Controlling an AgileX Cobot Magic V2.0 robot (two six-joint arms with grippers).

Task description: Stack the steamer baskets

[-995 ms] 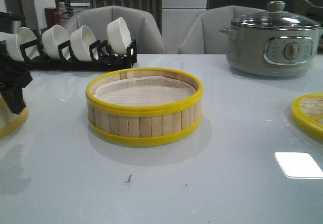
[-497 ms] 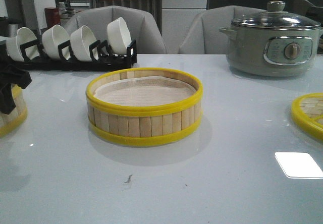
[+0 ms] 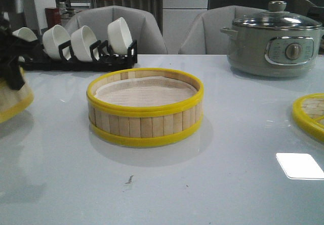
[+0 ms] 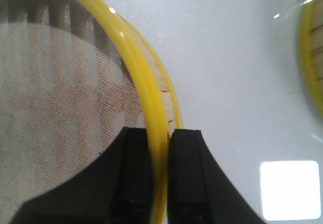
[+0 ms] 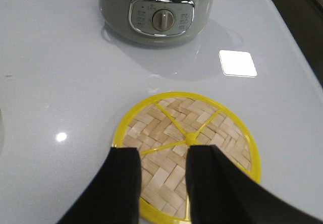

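Observation:
One steamer basket (image 3: 145, 107) stands in the middle of the table, pale liner inside. A second steamer basket (image 3: 12, 101) is at the far left edge, lifted and tilted. My left gripper (image 3: 11, 58) is shut on its yellow rim; in the left wrist view the rim (image 4: 144, 77) runs between the two black fingers (image 4: 185, 173), and the gripper (image 4: 160, 138) pinches it. My right gripper (image 5: 162, 158) is open and empty above the flat woven lid (image 5: 186, 151); it is out of the front view.
A grey electric pot (image 3: 273, 40) with glass lid stands at the back right. A black rack of white bowls (image 3: 76, 45) stands at the back left. The woven lid (image 3: 310, 114) lies at the right edge. Chairs stand behind the table.
My left gripper has risen with the left basket in it; the basket has come up off the table. The middle basket and the right arm have not moved.

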